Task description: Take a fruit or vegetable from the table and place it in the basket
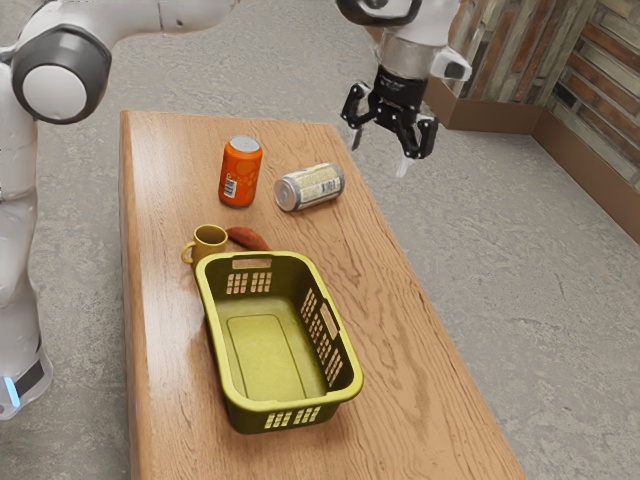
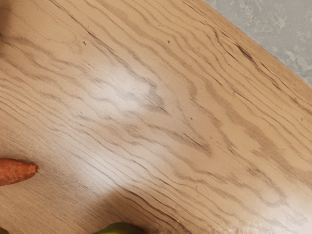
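High over the table's far edge in the exterior view, my gripper (image 1: pixel 381 150) hangs with its fingers spread and nothing between them. A reddish-brown sweet potato (image 1: pixel 247 238) lies on the table between the mug and the basket, partly hidden behind the basket's rim. The wrist view has one end of that sweet potato (image 2: pixel 16 171), off to one side of my hand. The yellow-green basket (image 1: pixel 350 378) stands upright with its open top up, and its visible floor is bare. A bit of dark green, apparently the basket (image 2: pixel 120 228), shows in the wrist view.
A yellow mug (image 1: pixel 210 241) stands close to the sweet potato and the basket. An orange can (image 1: pixel 240 174) is upright, and a silver-topped can (image 1: pixel 311 187) lies on its side nearby. The wooden table (image 1: pixel 410 350) ends below my hand, with grey floor beyond.
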Robot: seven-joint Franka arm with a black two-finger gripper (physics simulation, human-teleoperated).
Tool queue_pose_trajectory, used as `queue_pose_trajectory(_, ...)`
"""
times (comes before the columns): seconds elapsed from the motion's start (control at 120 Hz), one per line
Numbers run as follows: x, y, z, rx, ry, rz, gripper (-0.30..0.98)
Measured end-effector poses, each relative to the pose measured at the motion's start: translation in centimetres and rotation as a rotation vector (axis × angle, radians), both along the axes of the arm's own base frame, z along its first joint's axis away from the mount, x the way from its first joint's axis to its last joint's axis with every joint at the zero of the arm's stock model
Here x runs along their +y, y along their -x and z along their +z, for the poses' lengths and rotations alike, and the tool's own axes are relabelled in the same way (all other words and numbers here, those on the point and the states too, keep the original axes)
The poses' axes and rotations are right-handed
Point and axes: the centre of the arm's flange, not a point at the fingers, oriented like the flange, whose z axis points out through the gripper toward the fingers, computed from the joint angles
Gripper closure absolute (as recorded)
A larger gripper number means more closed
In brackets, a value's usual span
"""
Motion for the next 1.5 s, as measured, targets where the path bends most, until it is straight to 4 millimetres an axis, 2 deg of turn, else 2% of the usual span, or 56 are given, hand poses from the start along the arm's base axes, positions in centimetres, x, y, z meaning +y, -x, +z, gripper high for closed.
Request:
queue_pose_trajectory(0.05, -0.7, -0.8, -1.0, 0.003, 0.011, -0.128, 0.00)
queue_pose_trajectory(0.108, -0.9, -1.4, -1.1, -0.014, 0.022, -0.257, 0.00)
queue_pose_trajectory(0.15, -0.4, -0.8, -1.8, -0.010, 0.030, -0.330, 0.00)
queue_pose_trajectory(0.225, 2.9, 5.6, -7.3, 0.027, 0.061, -0.408, 0.00)
queue_pose_trajectory(0.275, 7.5, 8.4, -9.3, -0.011, 0.084, -0.406, 0.00)
queue_pose_trajectory(0.342, 11.9, 9.7, -9.9, -0.087, 0.092, -0.429, 0.01)
queue_pose_trajectory(0.442, 14.6, 9.6, -10.3, -0.167, 0.073, -0.533, 0.01)
queue_pose_trajectory(0.617, 13.6, 9.4, -12.7, -0.201, 0.060, -0.800, 0.02)
queue_pose_trajectory(0.742, 13.5, 11.1, -14.5, -0.209, 0.070, -0.938, 0.02)
queue_pose_trajectory(0.833, 14.3, 13.0, -15.5, -0.219, 0.078, -1.003, 0.02)
queue_pose_trajectory(0.925, 15.1, 14.0, -16.6, -0.219, 0.084, -1.056, 0.02)
queue_pose_trajectory(1.05, 15.9, 14.6, -17.2, -0.229, 0.087, -1.125, 0.02)
queue_pose_trajectory(1.233, 15.8, 17.0, -18.7, -0.236, 0.107, -1.219, 0.02)
queue_pose_trajectory(1.342, 16.9, 17.8, -19.0, -0.244, 0.104, -1.234, 0.02)
queue_pose_trajectory(1.5, 16.8, 18.8, -18.8, -0.263, 0.097, -1.289, 0.02)
